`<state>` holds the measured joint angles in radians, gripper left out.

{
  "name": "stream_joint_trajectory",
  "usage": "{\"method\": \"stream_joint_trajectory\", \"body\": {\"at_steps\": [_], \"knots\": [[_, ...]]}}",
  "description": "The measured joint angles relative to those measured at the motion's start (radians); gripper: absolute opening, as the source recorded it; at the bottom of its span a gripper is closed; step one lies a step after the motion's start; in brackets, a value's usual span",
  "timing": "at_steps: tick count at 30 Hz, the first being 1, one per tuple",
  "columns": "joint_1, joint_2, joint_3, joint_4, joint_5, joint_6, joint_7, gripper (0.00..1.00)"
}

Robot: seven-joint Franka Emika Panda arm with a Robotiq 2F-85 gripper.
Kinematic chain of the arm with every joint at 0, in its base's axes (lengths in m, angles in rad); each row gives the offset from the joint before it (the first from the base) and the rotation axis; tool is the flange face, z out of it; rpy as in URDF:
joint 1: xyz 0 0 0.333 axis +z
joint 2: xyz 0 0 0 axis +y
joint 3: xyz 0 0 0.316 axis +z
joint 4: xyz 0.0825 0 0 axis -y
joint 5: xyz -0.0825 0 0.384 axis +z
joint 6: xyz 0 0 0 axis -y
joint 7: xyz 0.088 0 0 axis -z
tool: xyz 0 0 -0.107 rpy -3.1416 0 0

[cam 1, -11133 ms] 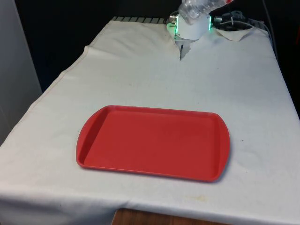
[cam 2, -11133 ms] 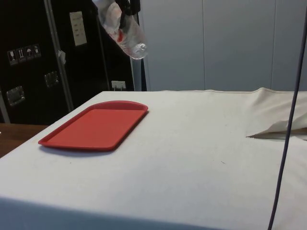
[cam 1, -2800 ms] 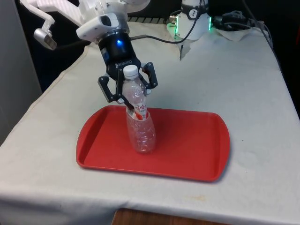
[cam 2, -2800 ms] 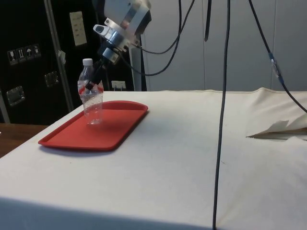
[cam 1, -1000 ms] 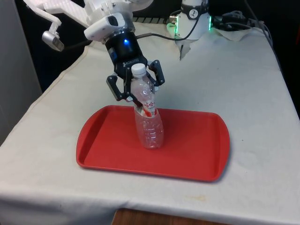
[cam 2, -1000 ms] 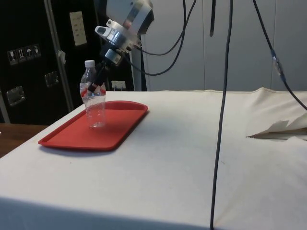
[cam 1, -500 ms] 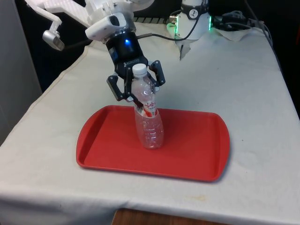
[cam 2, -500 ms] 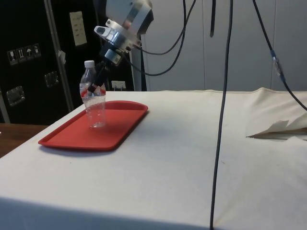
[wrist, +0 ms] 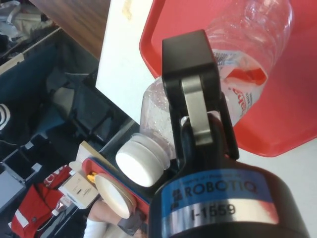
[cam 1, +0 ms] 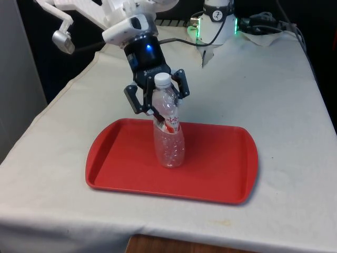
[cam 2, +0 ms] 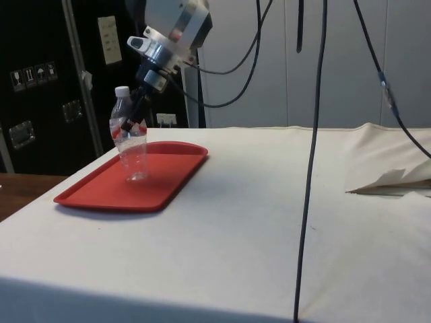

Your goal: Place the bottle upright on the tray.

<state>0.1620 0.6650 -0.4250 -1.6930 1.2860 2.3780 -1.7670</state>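
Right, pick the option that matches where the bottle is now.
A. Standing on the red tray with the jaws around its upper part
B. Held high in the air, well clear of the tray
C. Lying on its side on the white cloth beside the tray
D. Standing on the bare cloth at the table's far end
A: the bottle stands with its base on the red tray, and the gripper has its jaws around its upper part.

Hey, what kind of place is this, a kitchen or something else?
Probably a robotics lab, not a kitchen: a cloth-covered test table, dark equipment cabinets behind, and a black two-finger gripper holding a clear plastic bottle.
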Motion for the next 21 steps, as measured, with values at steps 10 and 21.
{"method": "stream_joint_trajectory", "body": {"at_steps": [10,21], "knots": [[0.014,-0.010,-0.001,-0.009,-0.012,0.018,-0.005,0.33],[0.021,-0.025,0.000,-0.026,-0.012,0.022,-0.021,0.33]]}}
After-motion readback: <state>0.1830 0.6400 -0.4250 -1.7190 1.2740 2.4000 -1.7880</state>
